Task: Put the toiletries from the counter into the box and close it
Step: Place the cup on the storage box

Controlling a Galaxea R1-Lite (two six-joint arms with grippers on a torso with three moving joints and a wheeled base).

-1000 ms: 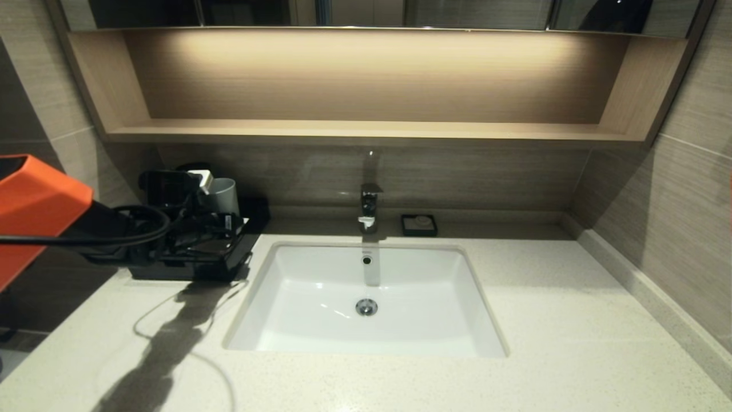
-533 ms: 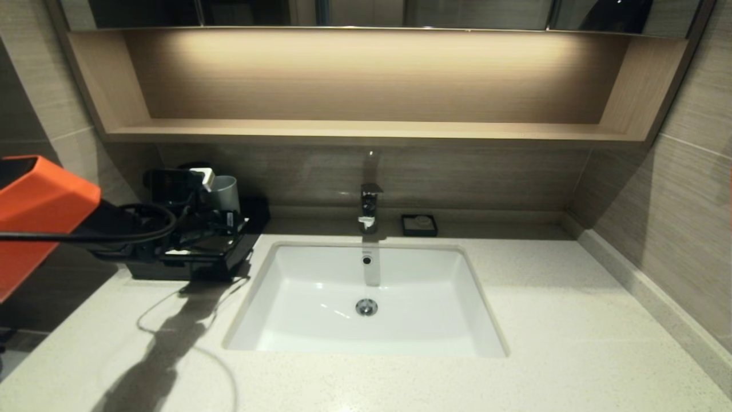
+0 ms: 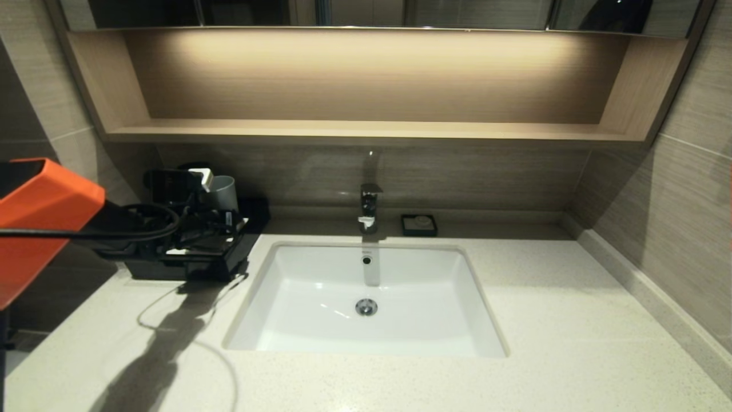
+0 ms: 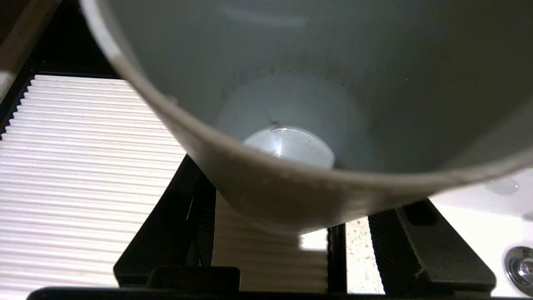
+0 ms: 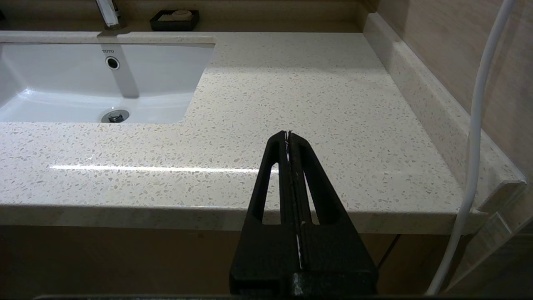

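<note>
The black box (image 3: 189, 266) stands on the counter (image 3: 572, 320) at the far left, beside the white basin (image 3: 366, 337). My left gripper (image 3: 220, 229) hangs over the box, holding the grey tumbler. In the left wrist view the box's white ribbed top panel (image 4: 83, 166) lies below, and the fingers (image 4: 166, 237) stand on either side of the grey tumbler (image 4: 316, 62), which fills most of that view. No stick or sachets are in view. My right gripper (image 5: 288, 134) is shut and empty, held well above the counter's front right.
The grey tumbler (image 3: 224, 193) is held over the box. A faucet (image 3: 369, 206) and a small black soap dish (image 3: 419, 225) sit at the back wall. A wooden shelf runs above. A raised stone edge (image 3: 646, 292) bounds the counter's right. A white cable (image 5: 474, 125) hangs near the right gripper.
My left arm has shifted a little to the right over the box. The box and the right arm have not visibly moved.
</note>
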